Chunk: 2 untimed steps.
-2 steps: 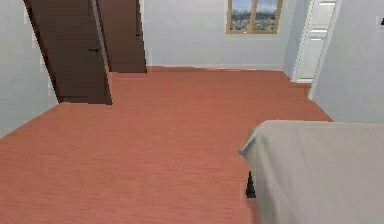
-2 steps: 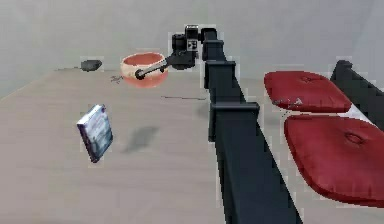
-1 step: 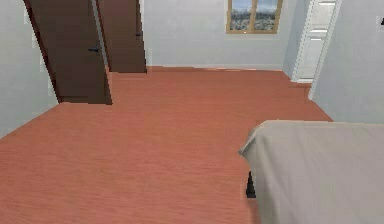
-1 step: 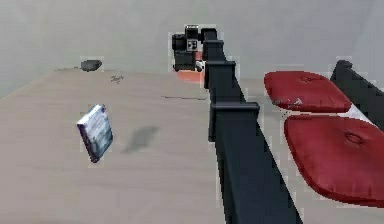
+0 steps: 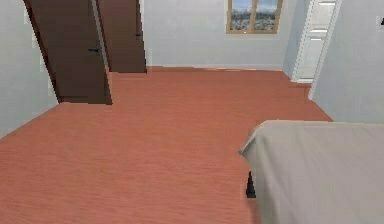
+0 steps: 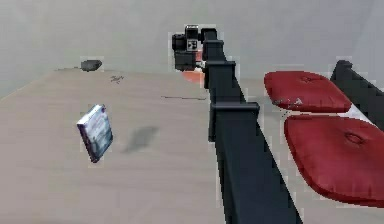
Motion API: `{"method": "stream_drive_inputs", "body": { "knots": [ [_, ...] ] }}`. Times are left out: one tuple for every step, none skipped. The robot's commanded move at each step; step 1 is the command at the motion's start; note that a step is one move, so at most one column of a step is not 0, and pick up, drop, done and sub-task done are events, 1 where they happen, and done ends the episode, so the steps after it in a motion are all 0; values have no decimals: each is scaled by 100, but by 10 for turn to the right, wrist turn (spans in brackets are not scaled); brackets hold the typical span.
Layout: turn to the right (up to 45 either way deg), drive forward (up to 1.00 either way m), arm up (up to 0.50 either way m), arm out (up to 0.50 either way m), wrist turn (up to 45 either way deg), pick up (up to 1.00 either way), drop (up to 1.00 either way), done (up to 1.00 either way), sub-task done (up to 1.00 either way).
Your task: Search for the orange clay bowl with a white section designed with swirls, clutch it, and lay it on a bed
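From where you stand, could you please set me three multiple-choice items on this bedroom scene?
1. The small blue book rests on: A the beige bed cover; B the floor; C a chair.
2. Red cushions on the bed: A one; B two; C four.
3. The dark square arm: A reaches out above the bed; B points at the floor; C lies under cushions.
Answers: A, beige cover surrounds it; B, two lie at the right; A, it crosses the cover.
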Motion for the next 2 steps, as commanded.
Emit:
{"method": "stream_drive_inputs", "body": {
  "knots": [
    [0, 0, -4, 0, 0, 0, 0, 0, 0],
    [0, 0, -32, 0, 0, 0, 0, 0, 0]
  ]
}}
